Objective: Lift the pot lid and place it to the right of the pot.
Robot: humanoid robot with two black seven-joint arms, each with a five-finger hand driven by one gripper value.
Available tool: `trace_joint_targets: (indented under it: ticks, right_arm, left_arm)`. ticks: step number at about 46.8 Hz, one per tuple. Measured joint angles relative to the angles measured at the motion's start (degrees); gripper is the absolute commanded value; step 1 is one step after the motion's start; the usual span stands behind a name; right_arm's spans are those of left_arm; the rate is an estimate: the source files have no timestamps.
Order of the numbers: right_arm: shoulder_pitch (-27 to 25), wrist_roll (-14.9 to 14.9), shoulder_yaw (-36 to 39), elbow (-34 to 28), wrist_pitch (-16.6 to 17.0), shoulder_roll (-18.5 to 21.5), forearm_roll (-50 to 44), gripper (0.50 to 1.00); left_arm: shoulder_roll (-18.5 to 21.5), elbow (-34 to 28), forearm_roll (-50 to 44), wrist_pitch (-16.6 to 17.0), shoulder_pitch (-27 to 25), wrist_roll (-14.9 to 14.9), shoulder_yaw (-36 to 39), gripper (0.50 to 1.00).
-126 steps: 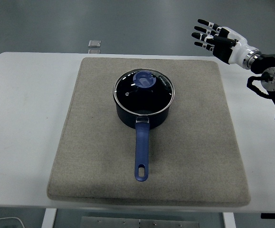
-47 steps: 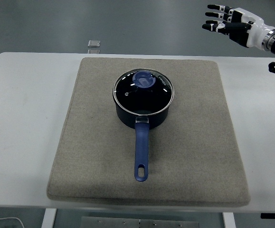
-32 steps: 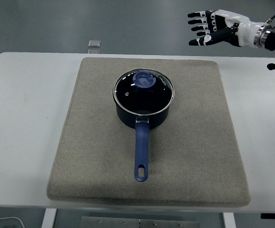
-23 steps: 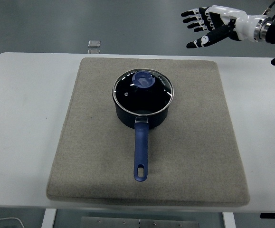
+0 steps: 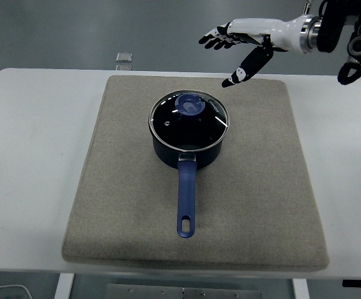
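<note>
A dark blue pot (image 5: 188, 149) stands in the middle of the grey mat (image 5: 255, 187), its long blue handle (image 5: 186, 199) pointing toward the table's near edge. A glass lid (image 5: 188, 119) with a blue round knob (image 5: 189, 106) sits on the pot. My right hand (image 5: 228, 55) hangs in the air above the mat's far edge, up and to the right of the lid, fingers spread and thumb pointing down, holding nothing. The left arm is out of view.
The white table (image 5: 30, 156) carries the mat. A small grey square object (image 5: 125, 58) lies at the table's far edge, left of the pot. The right forearm (image 5: 330, 34) reaches in from the top right corner.
My right hand has swung left from the top right corner toward the pot, still spread. The pot and lid have not moved.
</note>
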Motion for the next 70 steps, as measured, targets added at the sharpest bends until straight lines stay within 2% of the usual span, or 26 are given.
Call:
trace_joint_targets:
  ticks: [8, 18, 23, 53, 58, 70]
  right_arm:
    - [1.4, 0.0, -3.5, 2.2, -0.4, 1.1, -4.2, 0.868]
    - [2.9, -0.1, -8.4, 3.4, -3.8, 4.0, -6.0, 0.868]
    - [3.7, -0.1, -10.1, 3.4, -4.2, 5.2, -6.6, 0.868]
    - [3.6, -0.1, -11.6, 2.8, -4.4, 6.3, -6.6, 0.862]
    - [3.6, -0.1, -12.7, 2.7, -4.4, 7.7, -6.6, 0.862]
    - [3.4, -0.1, -13.2, 2.3, -6.0, 8.7, -6.6, 0.862]
  left_arm:
    - [0.0, 0.0, 0.0, 0.0, 0.0, 0.0, 0.0, 1.0]
    - [0.0, 0.0, 0.0, 0.0, 0.0, 0.0, 0.0, 1.0]
    - [0.0, 0.0, 0.0, 0.0, 0.0, 0.0, 0.0, 1.0]
    - [0.0, 0.0, 0.0, 0.0, 0.0, 0.0, 0.0, 1.0]
    - [0.0, 0.0, 0.0, 0.0, 0.0, 0.0, 0.0, 1.0]
    - [0.0, 0.0, 0.0, 0.0, 0.0, 0.0, 0.0, 1.0]
